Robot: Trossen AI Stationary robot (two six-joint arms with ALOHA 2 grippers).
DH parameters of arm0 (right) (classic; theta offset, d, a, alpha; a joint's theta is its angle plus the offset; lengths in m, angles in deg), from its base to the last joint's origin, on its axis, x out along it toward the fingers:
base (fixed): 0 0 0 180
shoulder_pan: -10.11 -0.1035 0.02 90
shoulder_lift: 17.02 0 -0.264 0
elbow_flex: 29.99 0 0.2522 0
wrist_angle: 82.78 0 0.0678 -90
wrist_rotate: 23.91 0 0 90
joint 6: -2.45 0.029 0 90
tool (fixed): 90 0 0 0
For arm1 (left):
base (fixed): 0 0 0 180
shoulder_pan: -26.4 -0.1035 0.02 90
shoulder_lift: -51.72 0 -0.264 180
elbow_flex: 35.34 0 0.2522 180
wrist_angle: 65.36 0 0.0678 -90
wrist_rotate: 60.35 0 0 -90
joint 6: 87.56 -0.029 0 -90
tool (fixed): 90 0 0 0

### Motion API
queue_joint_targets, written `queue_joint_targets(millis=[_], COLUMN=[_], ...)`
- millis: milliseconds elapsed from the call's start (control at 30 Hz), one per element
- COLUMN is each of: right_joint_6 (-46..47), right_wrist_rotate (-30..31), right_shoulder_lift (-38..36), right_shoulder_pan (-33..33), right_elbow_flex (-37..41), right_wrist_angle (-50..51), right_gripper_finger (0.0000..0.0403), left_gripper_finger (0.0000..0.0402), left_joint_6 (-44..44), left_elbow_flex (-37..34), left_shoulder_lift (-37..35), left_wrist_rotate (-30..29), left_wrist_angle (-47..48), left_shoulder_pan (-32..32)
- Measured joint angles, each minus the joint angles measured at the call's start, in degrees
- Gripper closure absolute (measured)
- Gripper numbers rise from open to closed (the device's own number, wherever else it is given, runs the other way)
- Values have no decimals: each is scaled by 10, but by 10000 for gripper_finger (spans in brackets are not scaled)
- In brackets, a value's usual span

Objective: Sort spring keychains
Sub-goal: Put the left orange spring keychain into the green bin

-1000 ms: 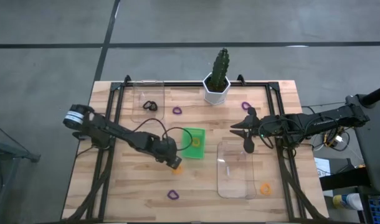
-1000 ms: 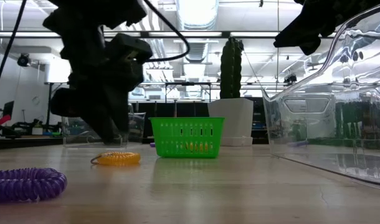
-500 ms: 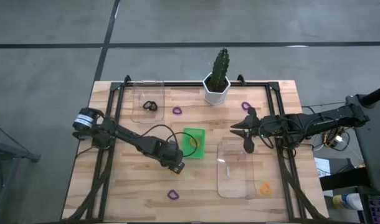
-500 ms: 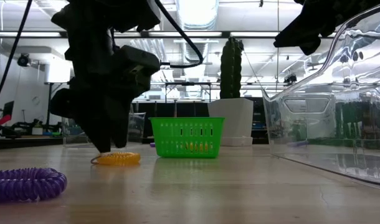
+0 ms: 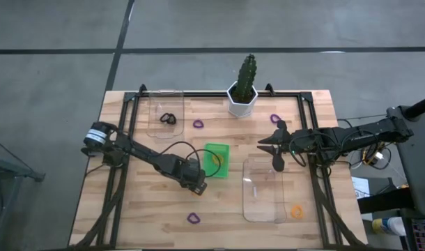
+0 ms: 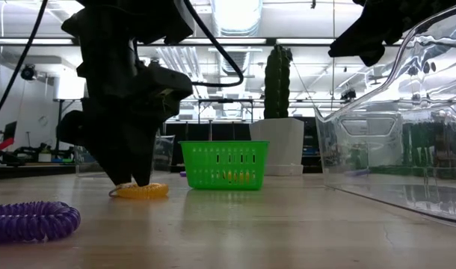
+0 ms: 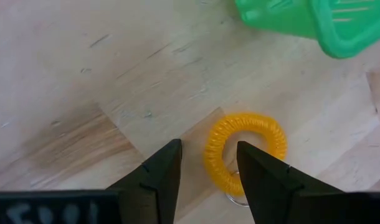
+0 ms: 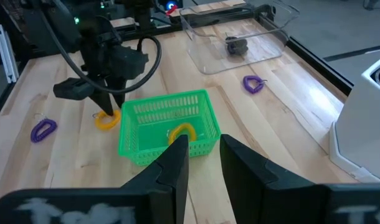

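Note:
An orange spring keychain [image 7: 245, 152] lies flat on the wood beside the small green tray [image 5: 217, 160]. My left gripper [image 7: 209, 162] is open and down at the table over it. One finger stands outside the ring and the other over its hole, with one side of the loop between them. My right gripper [image 5: 268, 149] is open and waits in the air near the far end of a clear tray [image 5: 264, 189]. Another orange keychain [image 8: 180, 132] lies in the green tray. Purple ones [image 5: 193, 218] [image 5: 198, 124] [image 5: 274, 118] and an orange one [image 5: 296, 209] lie on the table. My left gripper comes from above, pointing down, with its fingers [image 7: 168, 165] astride one side of the orange ring [image 7: 213, 155]. The ring lies flat on the table. Whether the fingertips touch it, I cannot tell.
A second clear tray [image 5: 164, 111] at the far left holds a black keychain [image 5: 166, 118]. A white pot with a cactus [image 5: 242, 97] stands at the far edge. A black frame runs round the table top. Bare wood lies near the left and near edges.
My left gripper has come down and a little toward the near right, from just above the orange keychain to table level around it. The keychain has stayed where it was. The right arm has kept still.

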Motion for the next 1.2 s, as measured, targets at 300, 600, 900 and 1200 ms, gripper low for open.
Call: queue_joint_targets(millis=[300,600,900,1200], right_joint_6=[0,0,2,2], right_wrist_rotate=[0,0,0,0], right_shoulder_lift=[0,0,0,0], right_shoulder_pan=[0,0,0,0], right_elbow_flex=[0,0,0,0], right_wrist_angle=[0,0,0,0], right_gripper_finger=[317,317,317,317], left_gripper_finger=[247,268,302,341], left_joint_6=[-1,11,32,34], left_elbow_flex=[0,-1,-1,-1], left_shoulder_lift=[2,3,3,3], left_wrist_rotate=[0,-12,-30,-60], left_wrist_angle=[18,46,66,123], left_shoulder_pan=[0,0,1,-1])
